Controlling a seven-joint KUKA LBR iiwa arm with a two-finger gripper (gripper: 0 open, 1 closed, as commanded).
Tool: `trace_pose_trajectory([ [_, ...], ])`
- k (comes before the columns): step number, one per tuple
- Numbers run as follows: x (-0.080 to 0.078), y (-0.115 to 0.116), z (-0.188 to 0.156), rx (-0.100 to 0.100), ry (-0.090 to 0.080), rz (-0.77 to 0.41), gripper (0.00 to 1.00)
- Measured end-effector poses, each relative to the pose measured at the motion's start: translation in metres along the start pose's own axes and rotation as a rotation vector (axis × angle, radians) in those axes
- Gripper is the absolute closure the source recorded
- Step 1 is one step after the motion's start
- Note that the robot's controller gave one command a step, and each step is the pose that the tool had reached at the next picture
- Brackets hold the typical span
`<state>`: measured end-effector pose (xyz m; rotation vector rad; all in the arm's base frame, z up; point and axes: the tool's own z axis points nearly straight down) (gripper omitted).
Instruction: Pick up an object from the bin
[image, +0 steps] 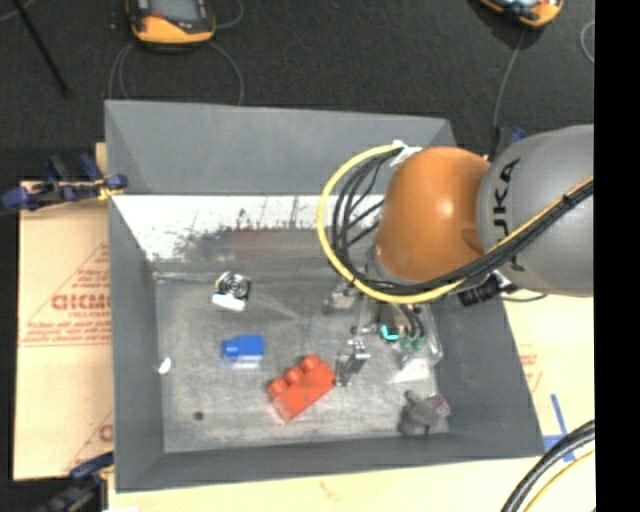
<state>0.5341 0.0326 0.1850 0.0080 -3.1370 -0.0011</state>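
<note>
Gripper: the gripper (372, 345) hangs low over the right half of the bin (135, 330), under the arm's orange cover (430, 215)
Gripper state: cannot tell, since the cover and cables hide whether it is spread or pressed together
Nearest thing: a red brick (300, 388) with studs, on the floor near the front wall, about mid-bin
Key relation: the brick lies just to the view's left of the gripper and a little nearer the front; its long axis slants from lower left to upper right, so its upper-right end points at the gripper and looks close to touching it
Other near things: a white scrap (408, 373) just to the right, a dark grey lump (424, 413) in the front right corner
Further off: a blue block (243, 348) and a silver metal piece (231, 290), well apart to the left
Judgement: nothing is seen held — a short shift left, closing across the brick's narrow side, seems the likely need
</note>
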Motion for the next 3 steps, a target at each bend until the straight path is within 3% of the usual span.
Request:
trace_pose_trajectory([
  [1, 0.022, 0.021, 0.113, 0.002, -0.017, -0.165, 0.0],
  [2, 0.02, 0.021, 0.11, 0.0, -0.024, -0.163, 1.0],
  [3, 0.02, 0.01, -0.045, 0.003, -0.016, -0.277, 1.0],
])
